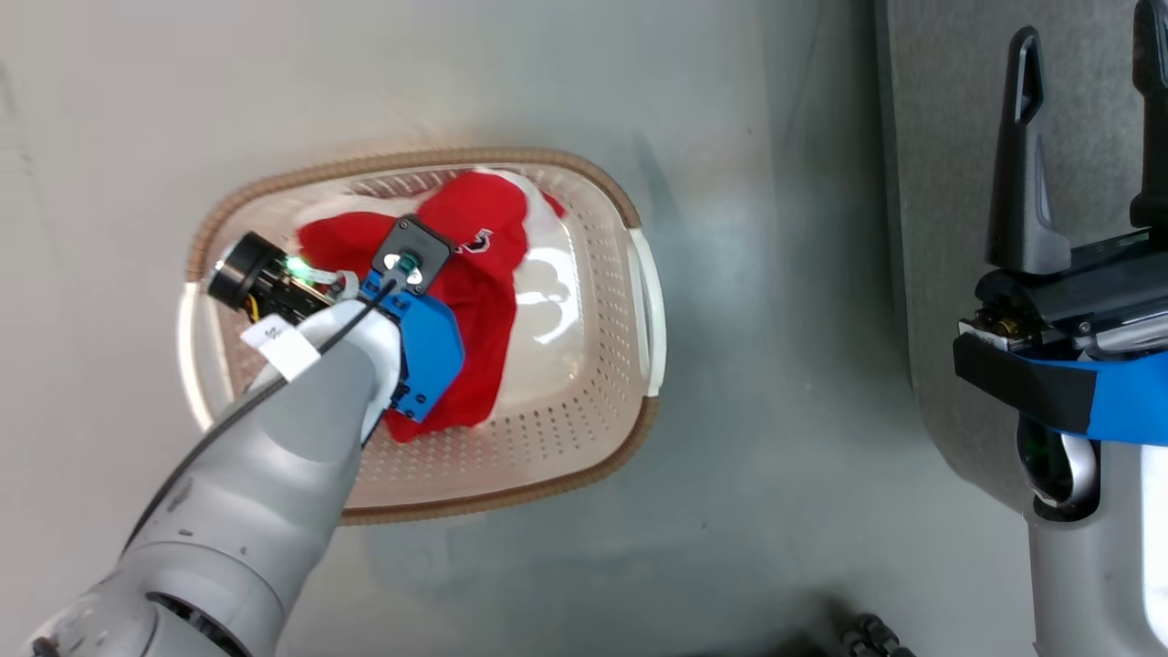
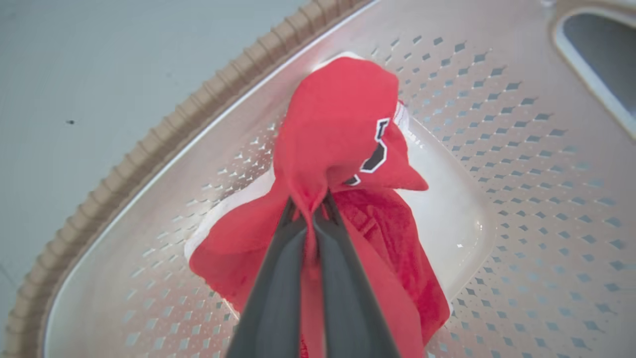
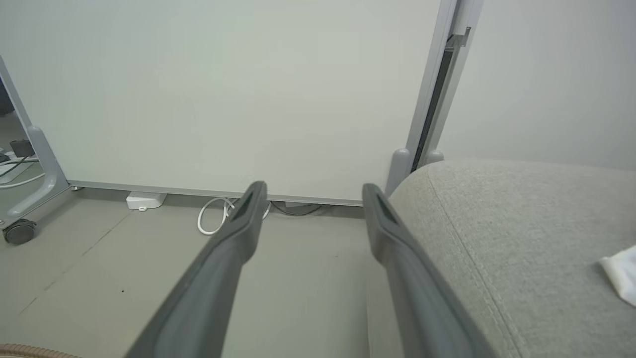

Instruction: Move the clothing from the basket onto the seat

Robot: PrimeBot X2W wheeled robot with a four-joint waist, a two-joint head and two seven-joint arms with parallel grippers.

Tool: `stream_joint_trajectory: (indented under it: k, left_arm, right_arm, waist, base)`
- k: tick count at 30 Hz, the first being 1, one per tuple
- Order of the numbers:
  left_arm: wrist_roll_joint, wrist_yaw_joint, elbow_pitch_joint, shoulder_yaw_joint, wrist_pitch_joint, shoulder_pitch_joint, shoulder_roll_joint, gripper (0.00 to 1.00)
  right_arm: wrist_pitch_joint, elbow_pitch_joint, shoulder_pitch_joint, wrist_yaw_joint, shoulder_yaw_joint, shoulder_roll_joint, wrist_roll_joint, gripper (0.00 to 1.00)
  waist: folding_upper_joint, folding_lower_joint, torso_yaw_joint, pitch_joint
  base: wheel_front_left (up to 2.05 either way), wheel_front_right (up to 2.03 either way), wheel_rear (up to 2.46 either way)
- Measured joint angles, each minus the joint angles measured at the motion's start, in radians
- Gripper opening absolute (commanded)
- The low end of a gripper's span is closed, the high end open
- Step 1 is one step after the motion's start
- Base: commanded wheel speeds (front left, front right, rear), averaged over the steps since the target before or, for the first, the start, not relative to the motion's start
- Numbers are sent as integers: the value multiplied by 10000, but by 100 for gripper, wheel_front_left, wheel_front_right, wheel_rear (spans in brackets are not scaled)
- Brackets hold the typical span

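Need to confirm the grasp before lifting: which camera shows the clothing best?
Left wrist view: the left gripper is shut on a bunched fold of the clothing, close up. Head view shows it from above, partly covered by the left arm. Right wrist view faces the seat and floor.

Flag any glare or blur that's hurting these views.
Head view: bright glare inside the basket beside the clothing. Left wrist view: left gripper soft near the lens, clothing fairly sharp. Right wrist view: right gripper blurred up close, seat crisp.
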Motion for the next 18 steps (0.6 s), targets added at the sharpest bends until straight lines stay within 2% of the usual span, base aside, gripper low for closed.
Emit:
stream_joint_trajectory:
  k: [9,18]
  left_arm:
    - [-362,-35,-153,157,-865,487,-360,0]
    - [-535,134,-1141,362,-1062,1141,-453,0]
  right_arm:
    - [0,431,416,0,-102,-144,-29,100]
    - [0,857,1134,0,-171,-153,-25,100]
  waist:
    - [0,-1,466,-1473]
    - [1,-1,799,-3164]
  base:
    - [0,0,0]
    - [0,0,0]
